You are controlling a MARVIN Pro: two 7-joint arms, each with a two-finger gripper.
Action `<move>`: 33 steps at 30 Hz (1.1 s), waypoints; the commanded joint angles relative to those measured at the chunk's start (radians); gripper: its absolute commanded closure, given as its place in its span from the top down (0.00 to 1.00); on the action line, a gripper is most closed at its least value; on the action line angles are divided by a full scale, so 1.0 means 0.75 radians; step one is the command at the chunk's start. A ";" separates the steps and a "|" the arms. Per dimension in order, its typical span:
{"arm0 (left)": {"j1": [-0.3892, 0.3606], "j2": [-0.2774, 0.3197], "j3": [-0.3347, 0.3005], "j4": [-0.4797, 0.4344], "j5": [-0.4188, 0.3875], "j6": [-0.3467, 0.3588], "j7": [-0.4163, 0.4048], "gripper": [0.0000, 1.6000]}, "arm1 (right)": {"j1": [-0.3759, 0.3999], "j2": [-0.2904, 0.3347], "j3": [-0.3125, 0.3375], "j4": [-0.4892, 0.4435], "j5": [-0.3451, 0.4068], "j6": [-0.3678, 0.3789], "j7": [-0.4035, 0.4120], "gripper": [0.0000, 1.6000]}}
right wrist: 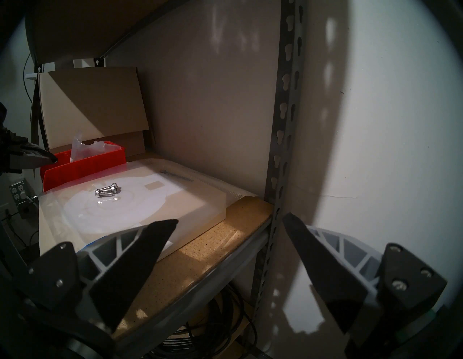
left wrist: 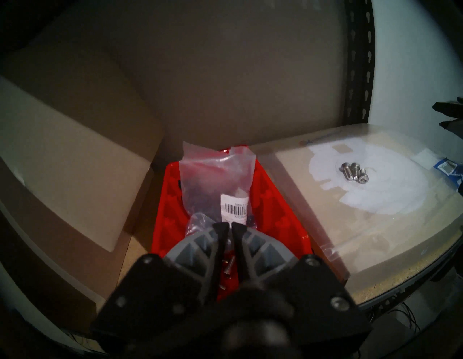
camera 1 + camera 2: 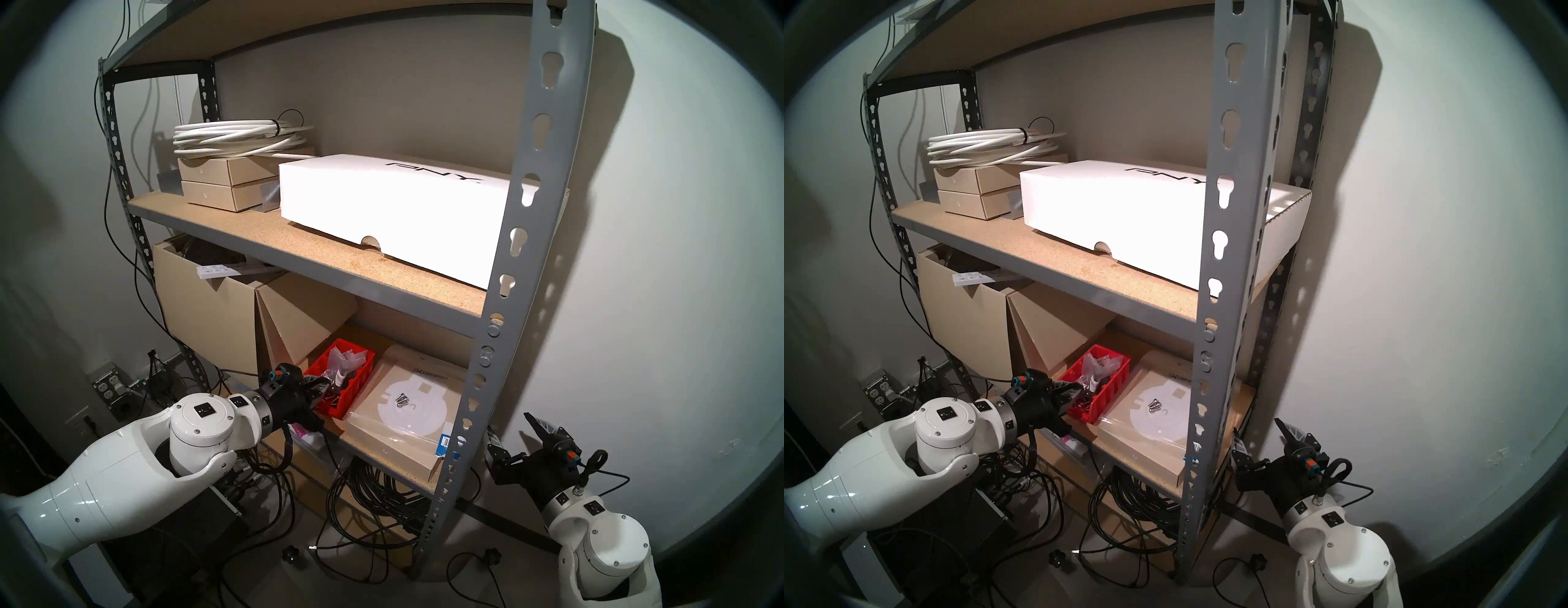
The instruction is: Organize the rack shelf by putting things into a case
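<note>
Silver steel screws lie clustered on a plastic-wrapped flat box just beside the red bin on the rack shelf. They look hard, light, slick and prone to roll, so a pinch across one shank seems best. The left gripper hangs over the bin, jaws nearly together, seemingly empty; the right gripper stands spread wide.

You see a bright red case, silver screws, a grey rack shelf with speckled tan boards, a white PNY box.
</note>
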 commanded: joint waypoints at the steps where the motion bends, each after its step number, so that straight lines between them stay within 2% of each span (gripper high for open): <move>1: 0.019 0.076 -0.090 -0.136 -0.063 -0.045 -0.013 0.36 | 0.007 0.001 0.002 -0.026 0.000 -0.006 -0.001 1.00; 5: 0.050 0.112 -0.122 -0.210 -0.102 -0.056 -0.025 0.31 | 0.007 0.001 0.002 -0.026 -0.001 -0.006 -0.001 1.00; 10: 0.077 0.135 -0.149 -0.273 -0.156 -0.056 -0.048 0.35 | 0.007 0.000 0.002 -0.027 -0.001 -0.005 0.000 1.00; 13: 0.089 0.132 -0.138 -0.286 -0.155 -0.048 -0.046 0.36 | 0.007 0.000 0.003 -0.027 -0.002 -0.005 0.000 1.00; 22: 0.026 0.021 -0.016 -0.254 -0.100 -0.004 -0.065 0.34 | 0.007 -0.001 0.003 -0.027 -0.002 -0.005 0.001 1.00; 26: -0.003 -0.016 0.031 -0.252 -0.068 0.016 -0.065 0.39 | 0.007 -0.001 0.003 -0.027 -0.003 -0.005 0.001 1.00; 29: -0.028 -0.046 0.058 -0.239 -0.046 0.029 -0.065 0.48 | 0.007 -0.002 0.003 -0.027 -0.003 -0.005 0.001 1.00; 32: -0.046 -0.064 0.073 -0.229 -0.036 0.041 -0.066 0.47 | 0.007 -0.002 0.003 -0.027 -0.003 -0.005 0.002 1.00; 33: -0.064 -0.065 0.084 -0.219 -0.037 0.053 -0.098 0.49 | 0.007 -0.002 0.003 -0.027 -0.003 -0.005 0.002 1.00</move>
